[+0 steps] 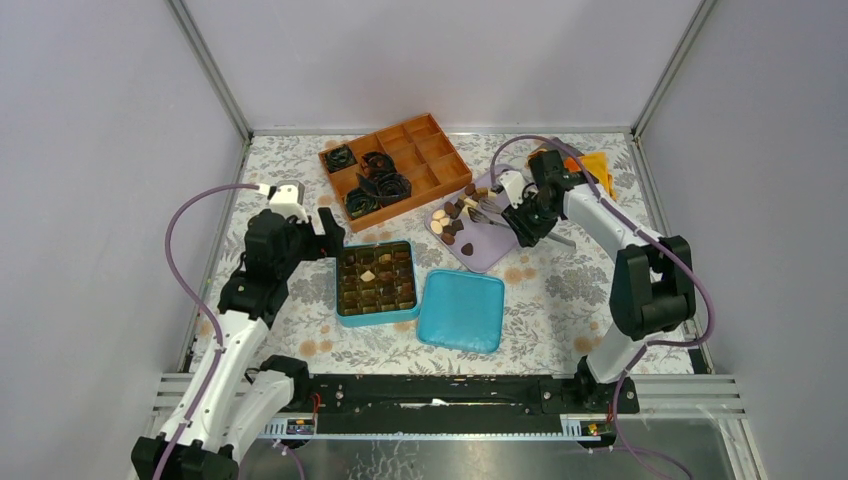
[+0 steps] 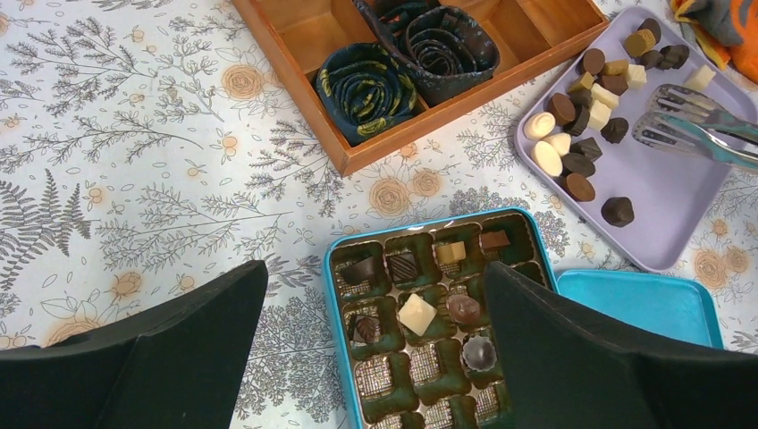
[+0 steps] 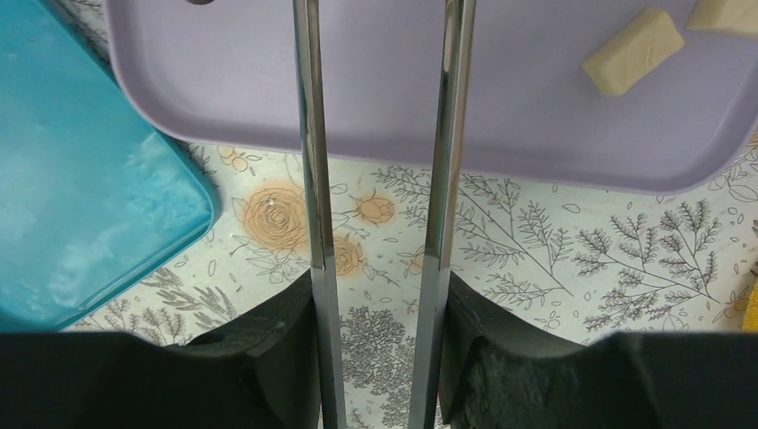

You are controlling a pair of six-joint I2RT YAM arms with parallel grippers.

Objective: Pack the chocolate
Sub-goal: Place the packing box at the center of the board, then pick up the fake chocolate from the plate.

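Two grippers are working: the left gripper (image 2: pixel 375 349) is hanging spread wide over the blue tin (image 2: pixel 344 340). The right gripper (image 3: pixel 380 357) is clamping metal tongs (image 3: pixel 308 179) above the lilac tray's (image 3: pixel 536 152) near edge, chocolate (image 2: pixel 581 121) lying along its left side.

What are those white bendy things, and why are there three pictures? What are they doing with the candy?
They are two robot arms on a table. The big picture looks down from above; the other two come from little cameras on each arm's wrist.

On the table sit a blue tin with little pockets, some already filled with chocolates, its blue lid, a purple tray with more chocolates, and a wooden box holding dark rolled-up things.

The right arm's jaws squeeze metal tongs, which reach over the purple tray. The left arm's jaws are wide open above the tin, holding nothing.
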